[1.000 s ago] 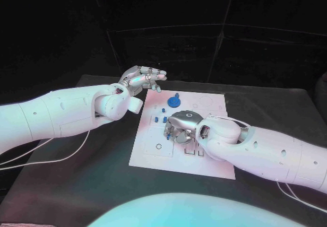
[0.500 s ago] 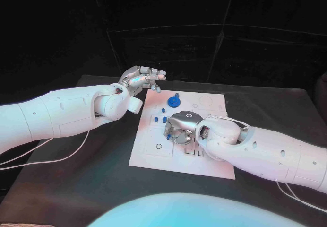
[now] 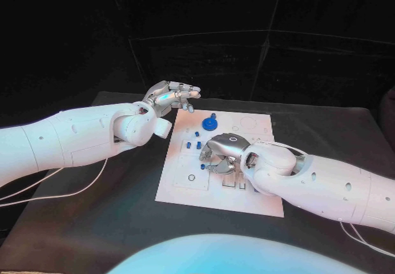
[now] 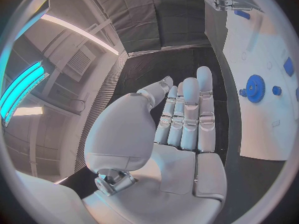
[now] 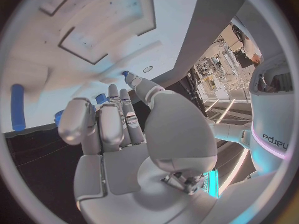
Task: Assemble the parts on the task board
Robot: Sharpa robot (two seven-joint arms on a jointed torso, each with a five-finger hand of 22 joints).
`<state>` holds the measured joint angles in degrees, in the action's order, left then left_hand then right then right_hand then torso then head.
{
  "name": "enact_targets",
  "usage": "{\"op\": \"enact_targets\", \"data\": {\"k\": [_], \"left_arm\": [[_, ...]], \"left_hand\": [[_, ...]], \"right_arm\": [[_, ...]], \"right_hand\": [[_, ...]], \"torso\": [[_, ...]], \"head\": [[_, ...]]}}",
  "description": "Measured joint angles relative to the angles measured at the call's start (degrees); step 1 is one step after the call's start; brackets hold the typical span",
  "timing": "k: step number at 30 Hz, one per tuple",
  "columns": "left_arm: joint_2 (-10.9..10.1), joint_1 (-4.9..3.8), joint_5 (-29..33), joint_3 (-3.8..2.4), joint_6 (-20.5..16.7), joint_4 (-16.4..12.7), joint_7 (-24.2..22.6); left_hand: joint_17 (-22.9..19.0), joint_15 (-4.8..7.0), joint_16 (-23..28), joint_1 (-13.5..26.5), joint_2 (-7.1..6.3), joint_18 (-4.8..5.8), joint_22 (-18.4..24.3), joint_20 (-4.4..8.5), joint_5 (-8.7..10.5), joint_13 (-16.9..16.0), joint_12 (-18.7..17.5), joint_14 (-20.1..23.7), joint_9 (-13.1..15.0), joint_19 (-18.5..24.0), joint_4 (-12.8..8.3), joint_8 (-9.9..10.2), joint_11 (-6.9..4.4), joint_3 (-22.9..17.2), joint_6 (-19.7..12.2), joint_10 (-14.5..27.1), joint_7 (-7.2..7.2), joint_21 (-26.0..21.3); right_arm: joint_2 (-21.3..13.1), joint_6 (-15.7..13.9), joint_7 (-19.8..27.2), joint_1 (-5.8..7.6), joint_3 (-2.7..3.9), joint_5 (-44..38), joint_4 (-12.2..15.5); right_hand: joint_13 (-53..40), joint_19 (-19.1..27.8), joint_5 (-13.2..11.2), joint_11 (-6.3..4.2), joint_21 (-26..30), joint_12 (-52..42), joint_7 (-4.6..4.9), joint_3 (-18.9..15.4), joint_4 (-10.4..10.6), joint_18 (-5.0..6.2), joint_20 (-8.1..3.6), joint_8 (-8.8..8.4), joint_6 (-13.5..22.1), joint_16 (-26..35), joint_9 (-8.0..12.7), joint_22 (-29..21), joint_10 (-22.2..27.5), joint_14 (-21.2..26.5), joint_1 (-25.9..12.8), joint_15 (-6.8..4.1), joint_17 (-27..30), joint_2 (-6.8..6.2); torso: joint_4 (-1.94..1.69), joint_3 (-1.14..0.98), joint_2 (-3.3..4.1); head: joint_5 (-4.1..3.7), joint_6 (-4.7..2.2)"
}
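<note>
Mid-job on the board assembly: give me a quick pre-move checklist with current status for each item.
1. Left hand clear of the task board: ok. It hangs off the board's far left corner, fingers straight and together, holding nothing in the left wrist view.
2. Right hand over the board: ok. It is low over the board's middle.
3. Right hand holding a part: cannot tell. A small blue piece sits at its fingertips, but a firm pinch is not visible.
4. Blue gear out of the right hand's way: ok. It sits at the far end of the board.
5. Small blue pegs near the right hand: not ok. They are close beside its fingers.
</note>
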<state>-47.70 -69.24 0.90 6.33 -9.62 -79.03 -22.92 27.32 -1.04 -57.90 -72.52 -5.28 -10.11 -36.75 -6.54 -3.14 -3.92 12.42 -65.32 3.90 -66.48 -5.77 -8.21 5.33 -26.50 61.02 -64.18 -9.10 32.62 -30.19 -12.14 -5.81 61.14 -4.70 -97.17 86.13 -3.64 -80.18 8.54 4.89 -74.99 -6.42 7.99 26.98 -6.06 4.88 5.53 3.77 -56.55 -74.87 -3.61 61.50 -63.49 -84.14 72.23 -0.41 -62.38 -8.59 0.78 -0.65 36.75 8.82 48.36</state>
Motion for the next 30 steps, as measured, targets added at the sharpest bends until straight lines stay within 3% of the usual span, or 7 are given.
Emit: {"op": "enact_targets", "data": {"k": [9,13,18,20,24,30], "left_arm": [[-0.2,0.0,0.0,0.0,0.1,0.0,0.2],[-0.3,0.0,0.0,0.0,0.2,0.0,0.2],[-0.3,0.0,0.0,0.01,0.3,0.0,0.2],[-0.3,0.0,0.0,0.01,0.3,0.0,0.2],[-0.2,0.0,0.0,0.01,0.4,0.0,0.2],[-0.1,0.0,0.0,0.02,0.5,0.1,0.2]], "left_hand": [[0.0,0.0,0.0,0.0,0.0,0.01,0.0,0.0,0.0,0.0,0.0,0.0,0.0,0.0,0.0,0.0,0.0,0.0,0.0,0.0,0.0,0.0],[0.0,0.0,0.0,0.0,0.0,0.01,0.0,0.0,0.0,0.0,0.0,0.0,0.0,0.0,0.0,0.0,0.0,0.0,0.0,0.0,0.0,0.0],[0.0,0.0,0.0,0.0,0.0,0.01,0.0,0.0,0.0,0.0,0.0,0.0,0.0,0.0,0.0,0.0,0.0,0.0,0.0,0.0,0.0,-0.2],[-0.1,0.0,0.0,0.0,0.0,0.01,0.1,0.0,0.0,0.0,0.0,0.0,0.0,0.0,0.0,0.0,0.0,0.0,0.0,0.0,0.0,-0.2],[-0.1,0.0,0.0,0.0,0.0,0.01,0.1,0.0,0.0,0.0,0.0,0.0,0.0,0.0,0.0,0.0,0.0,0.0,0.0,0.0,0.0,-0.2],[-0.1,0.0,0.0,0.0,0.0,0.01,0.1,0.0,0.0,0.0,0.0,0.0,0.0,0.0,0.0,0.0,0.0,0.0,0.0,0.0,0.0,-0.2]], "right_arm": [[-6.2,-3.9,0.2,0.1,0.03,0.8,4.3],[-9.8,-4.6,-0.4,1.2,0.37,1.4,5.9],[-12.9,-4.4,-2.1,3.2,0.91,2.0,6.1],[-13.6,-4.0,-2.9,3.55,0.96,2.1,5.8],[-14.2,-2.8,-4.1,3.94,0.97,2.2,5.0],[-14.0,-1.1,-5.3,4.08,0.98,2.2,4.2]], "right_hand": [[-0.1,0.0,0.8,0.03,0.2,-0.4,0.38,-0.8,0.1,0.0,0.0,0.0,-0.1,0.0,-0.3,-0.5,0.6,0.0,0.1,0.0,0.3,-0.15],[-0.1,0.0,0.8,0.03,0.3,-0.4,0.44,-1.3,0.2,0.0,0.0,0.0,-0.1,0.0,-0.3,-0.5,0.6,0.0,0.1,0.0,0.4,-0.14],[0.0,0.2,0.8,0.51,0.4,0.1,0.44,-4.6,0.8,0.0,0.21,0.0,-0.1,0.3,-0.3,-0.7,3.5,0.3,-0.2,0.27,0.8,-0.53],[0.0,0.4,0.8,0.85,0.5,0.7,-0.05,-6.7,1.0,0.0,0.42,0.0,0.3,0.3,-0.3,-0.8,5.1,0.1,0.2,0.53,0.9,-0.9],[0.0,0.2,0.8,1.15,0.5,0.7,-0.3,-9.9,1.4,0.0,0.62,0.0,0.6,0.3,-0.3,-0.9,6.0,0.3,1.3,0.72,1.1,-0.34],[0.0,0.4,0.8,1.15,0.7,0.4,-0.49,-11.0,1.4,0.0,0.83,0.0,0.8,0.3,-0.3,-1.1,6.0,0.3,2.6,0.72,1.2,0.46]], "torso": [[0.11,0.02,-0.04],[0.16,0.08,-0.12],[0.23,0.12,-0.15],[0.24,0.13,-0.19],[0.26,0.13,-0.2],[0.26,0.11,-0.18]], "head": [[-0.63,-0.48],[-1.35,-1.08],[-1.99,-1.86],[-2.15,-2.02],[-2.3,-2.31],[-2.42,-2.51]]}}
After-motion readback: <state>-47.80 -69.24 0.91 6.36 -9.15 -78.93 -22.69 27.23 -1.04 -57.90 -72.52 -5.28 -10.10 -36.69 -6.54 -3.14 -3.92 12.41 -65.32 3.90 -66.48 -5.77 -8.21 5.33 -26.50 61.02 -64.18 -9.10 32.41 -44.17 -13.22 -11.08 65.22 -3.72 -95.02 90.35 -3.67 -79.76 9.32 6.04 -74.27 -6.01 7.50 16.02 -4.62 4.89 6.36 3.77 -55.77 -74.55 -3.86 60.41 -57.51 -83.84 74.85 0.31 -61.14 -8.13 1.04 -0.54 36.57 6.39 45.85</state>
